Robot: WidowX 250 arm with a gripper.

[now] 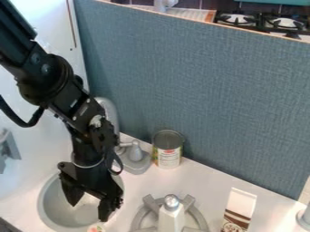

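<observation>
Black gripper (91, 203) hangs over round gray sink (43, 204), near left; jaws spread. Tin can (167, 149) stands far right of it, by blue-gray panel (200, 86); white bottle (172, 216) is near center.

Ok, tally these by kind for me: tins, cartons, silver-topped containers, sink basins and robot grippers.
Tin: 1
Carton: 1
Silver-topped container: 1
Sink basin, under the gripper: 1
Gripper: 1
Total: 5
</observation>
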